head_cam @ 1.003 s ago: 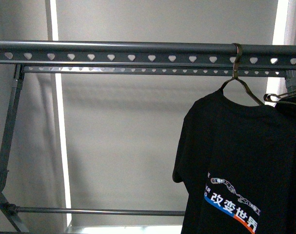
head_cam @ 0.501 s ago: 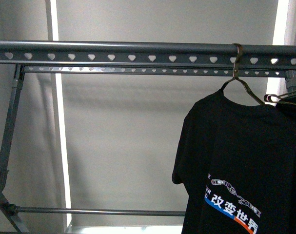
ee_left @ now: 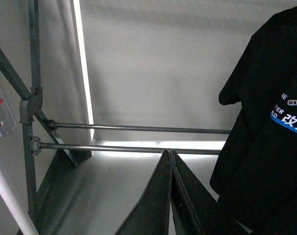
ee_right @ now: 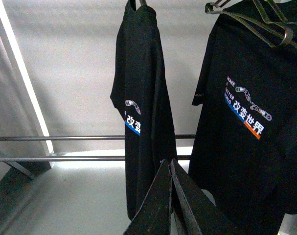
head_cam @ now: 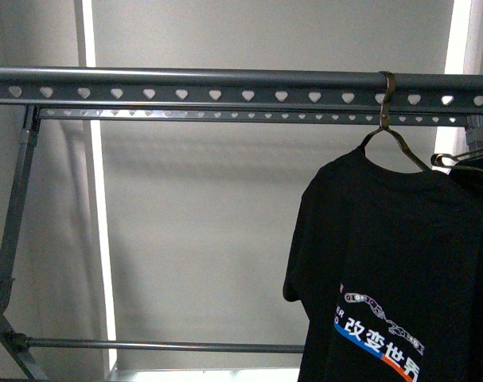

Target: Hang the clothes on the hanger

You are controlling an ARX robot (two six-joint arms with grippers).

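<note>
The black T-shirt (head_cam: pixel 384 263) with white characters and a blue-orange stripe hangs by its brass-coloured hook (head_cam: pixel 387 94) on the dark grey rail with heart-shaped holes (head_cam: pixel 185 85), towards the rail's right end. No gripper touches it. My left gripper (ee_left: pixel 170 153) is shut and empty, low down, with the shirt (ee_left: pixel 265 147) off to one side of it. My right gripper (ee_right: pixel 169 160) is shut and empty, just in front of the shirt's lower hem (ee_right: pixel 143 98), which shows edge-on. Neither gripper shows in the front view.
A second black T-shirt (ee_right: pixel 251 122) on silvery wire hangers (head_cam: pixel 464 159) hangs right beside the first, at the rail's right end. Slim grey poles (head_cam: pixel 14 207) and low cross rods (ee_left: pixel 138 129) frame the rack. A white pole (ee_left: pixel 6 191) stands near the left arm.
The hung T-shirt sways very slightly. Nothing else has visibly moved.
</note>
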